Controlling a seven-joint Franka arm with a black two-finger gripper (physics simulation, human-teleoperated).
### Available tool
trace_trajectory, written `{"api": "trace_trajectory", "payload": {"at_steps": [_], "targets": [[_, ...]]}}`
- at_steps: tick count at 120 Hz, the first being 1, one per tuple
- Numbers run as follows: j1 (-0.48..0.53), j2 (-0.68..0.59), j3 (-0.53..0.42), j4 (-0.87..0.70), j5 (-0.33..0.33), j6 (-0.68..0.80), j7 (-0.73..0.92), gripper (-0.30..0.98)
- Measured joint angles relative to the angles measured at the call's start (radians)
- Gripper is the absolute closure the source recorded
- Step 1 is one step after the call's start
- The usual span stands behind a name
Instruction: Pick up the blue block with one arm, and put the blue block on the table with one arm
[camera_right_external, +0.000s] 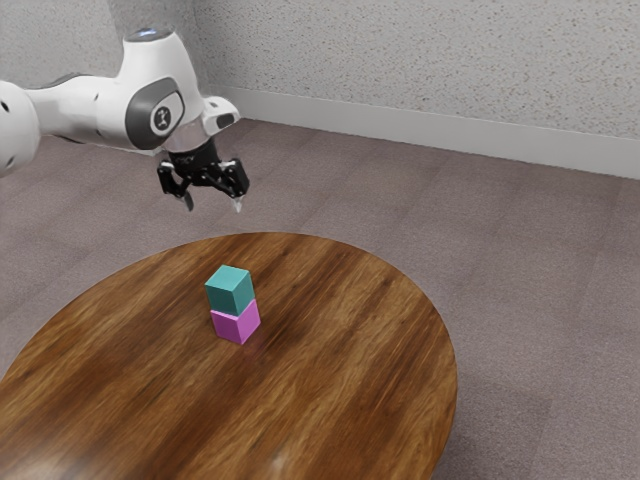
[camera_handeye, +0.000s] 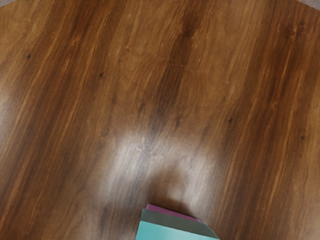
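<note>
Taking the pink block (camera_right_external: 237, 323) as the landmark, the white robot arm (camera_right_external: 88, 110) comes in from the exterior view's left, higher than that block. At its end the gripper (camera_right_external: 213, 205) hangs in the air well above the pink block, its two fingers apart and nothing between them. The blue block (camera_right_external: 230, 292), a teal shade, sits directly on top of the pink block. The round wooden table (camera_right_external: 370, 350) lies under the pink block and spreads all around it.
</note>
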Motion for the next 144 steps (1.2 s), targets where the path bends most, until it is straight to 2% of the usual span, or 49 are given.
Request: {"api": "trace_trajectory", "payload": {"at_steps": [8,17,27,49,103,144], "targets": [[0.016,-0.021,-0.008,-0.056,-0.005,0.032,-0.002,0.00],[0.020,-0.105,-0.044,-0.188,-0.008,0.078,-0.006,0.00],[0.015,-0.119,-0.058,-0.234,-0.010,0.117,-0.009,0.00],[0.070,-0.055,-0.062,-0.244,-0.027,0.174,-0.009,0.00],[0.069,0.017,-0.097,-0.243,-0.015,0.273,0.110,0.00],[0.088,0.069,-0.095,-0.245,-0.055,0.311,0.190,0.00]]}}
